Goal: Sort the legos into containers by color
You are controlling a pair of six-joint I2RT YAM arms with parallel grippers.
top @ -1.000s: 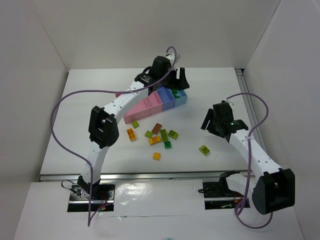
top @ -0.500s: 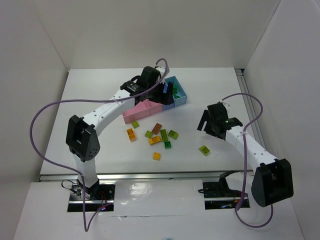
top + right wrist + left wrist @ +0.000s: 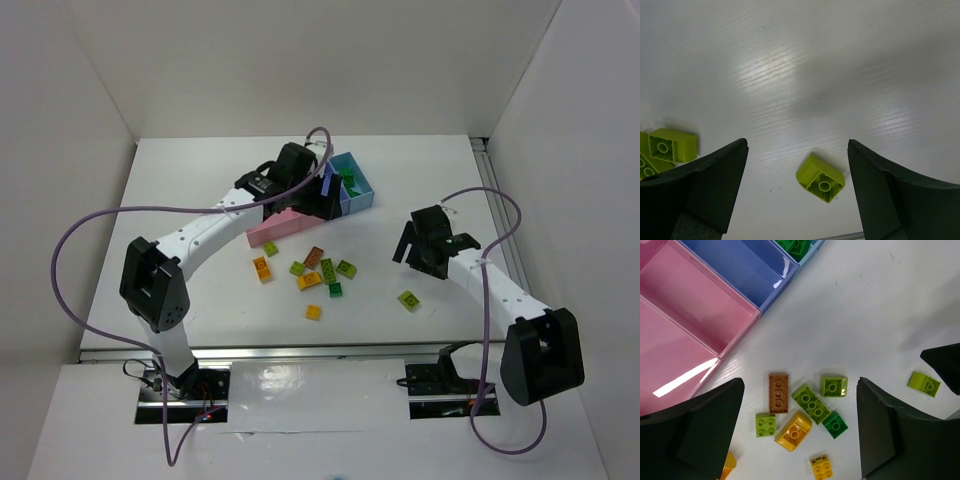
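Left pincer point(image 3: 801, 385): spread wide, gripping nothing, hanging over loose legos point(image 3: 811, 403) just beside containers point(image 3: 700, 310). Right pincer point(image 3: 797, 145): also gaping, empty, above lime lego point(image 3: 820, 178) on tabletop point(image 3: 200, 200). Between picks, likely; greens already in light blue bin point(image 3: 365, 203). Next: descend on one brick, straddle it, close, carry to matching bin

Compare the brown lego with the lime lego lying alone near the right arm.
The brown lego is a long rectangle; the lone lime lego is shorter, with one rounded side. The brown lego lies among other bricks; the lime lego lies apart. Both rest on the table, outside the containers.
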